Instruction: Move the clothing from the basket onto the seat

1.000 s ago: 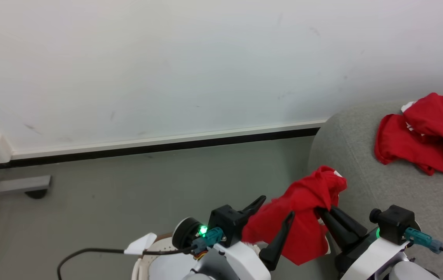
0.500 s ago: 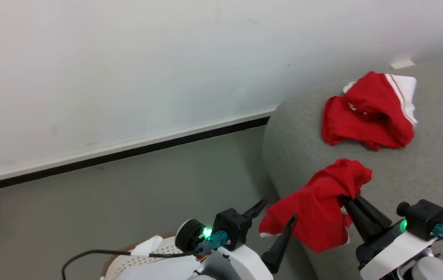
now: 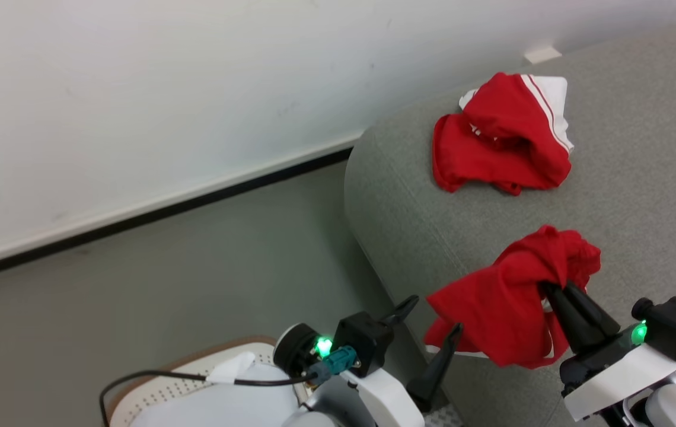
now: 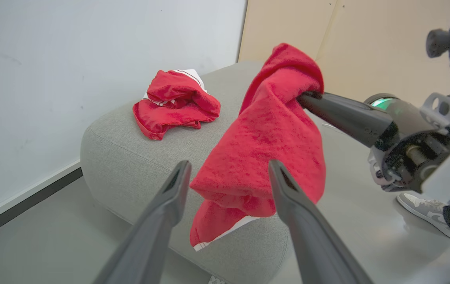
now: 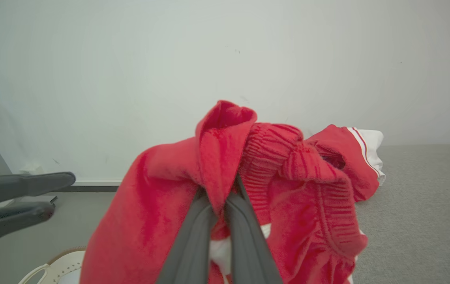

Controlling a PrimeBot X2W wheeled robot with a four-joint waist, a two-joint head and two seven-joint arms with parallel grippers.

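My right gripper [image 3: 547, 289] is shut on a bunched red piece of clothing [image 3: 507, 311], held in the air over the near corner of the grey seat [image 3: 640, 178]. In the right wrist view the fingers [image 5: 193, 236] pinch a fold of the cloth [image 5: 158, 221]. My left gripper [image 3: 434, 315] stands open just left of the hanging cloth [image 4: 272, 130]; whether it touches the cloth I cannot tell. A second red and white garment [image 3: 501, 136] lies crumpled on the seat near the wall. The basket's brown rim [image 3: 136, 388] shows at the bottom left.
A pale wall with a dark baseboard [image 3: 166, 207] runs behind a grey floor [image 3: 195, 284] left of the seat. A black cable [image 3: 136, 379] loops over the basket. A person's grey shoe [image 4: 426, 209] stands on the floor beside the seat.
The head view has swung right, bringing more of the seat into it. The held clothing has gone from beside the seat's corner to over it. Both grippers keep their state.
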